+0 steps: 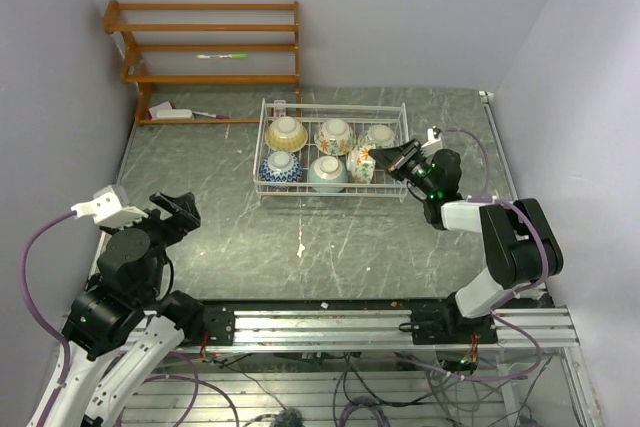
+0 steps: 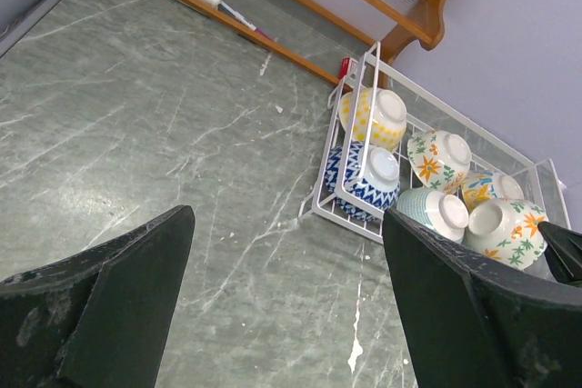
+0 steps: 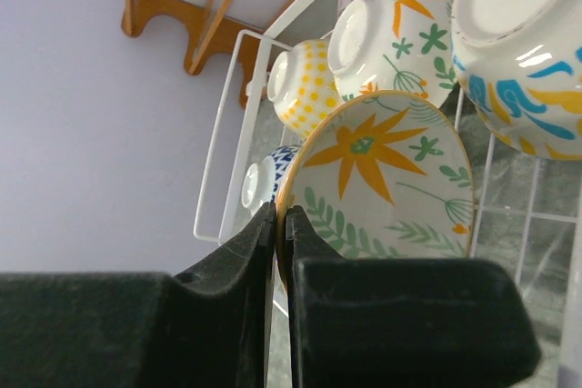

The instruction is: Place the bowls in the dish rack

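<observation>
The white wire dish rack (image 1: 300, 191) stands at the back middle of the table with five bowls upside down in it: yellow-dotted (image 1: 286, 132), orange-flowered (image 1: 335, 135), a third at the back right (image 1: 378, 136), blue-patterned (image 1: 281, 166) and teal (image 1: 327, 172). My right gripper (image 1: 380, 158) is shut on the rim of a sixth bowl (image 3: 382, 179) with an orange flower and green leaves, held tilted on edge at the rack's front right corner. My left gripper (image 1: 178, 212) is open and empty over the bare table at the left, well short of the rack (image 2: 327, 211).
An orange-brown wooden shelf unit (image 1: 205, 47) stands at the back left with a green pen (image 1: 222, 55) on one shelf and a white object (image 1: 170, 112) at its foot. A white smear (image 1: 301, 245) marks the table in front of the rack. Walls close in on both sides.
</observation>
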Controlling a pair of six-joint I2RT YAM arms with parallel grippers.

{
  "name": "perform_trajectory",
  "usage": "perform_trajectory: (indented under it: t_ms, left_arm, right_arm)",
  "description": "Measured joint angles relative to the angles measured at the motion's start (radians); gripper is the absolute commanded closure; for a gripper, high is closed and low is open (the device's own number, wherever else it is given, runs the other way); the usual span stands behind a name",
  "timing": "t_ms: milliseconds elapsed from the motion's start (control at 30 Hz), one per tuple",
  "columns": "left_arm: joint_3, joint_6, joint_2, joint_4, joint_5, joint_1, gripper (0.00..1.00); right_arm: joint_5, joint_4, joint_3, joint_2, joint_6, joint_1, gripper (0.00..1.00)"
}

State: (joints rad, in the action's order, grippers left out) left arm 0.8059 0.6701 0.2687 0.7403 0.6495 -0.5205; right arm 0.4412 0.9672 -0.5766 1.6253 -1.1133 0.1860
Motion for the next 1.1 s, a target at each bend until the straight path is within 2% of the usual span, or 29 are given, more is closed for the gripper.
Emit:
perform_trajectory:
  t_ms: [167, 300, 500, 700, 1100]
  left_arm:
    - [0.000, 0.000, 0.000, -0.003, 0.000, 0.000, 0.04]
    - [0.000, 0.000, 0.001, -0.007, 0.000, 0.000, 0.04]
    - [0.000, 0.000, 0.005, -0.010, 0.000, 0.000, 0.05]
    - [0.000, 0.000, 0.005, -0.010, -0.001, 0.000, 0.05]
    - [-0.002, 0.000, 0.005, -0.011, -0.005, 0.000, 0.05]
  right_arm:
    - [-0.036, -0.132, -0.020, -0.054, 0.049, 0.000, 0.84]
    - [-0.056, -0.214, -0.051, -0.063, 0.079, -0.003, 0.82]
    - [-0.071, -0.262, -0.070, -0.063, 0.097, -0.005, 0.77]
    - [-0.119, -0.323, -0.078, -0.087, 0.130, -0.006, 0.66]
    - [-0.223, -0.499, -0.096, -0.166, 0.219, 0.005, 0.63]
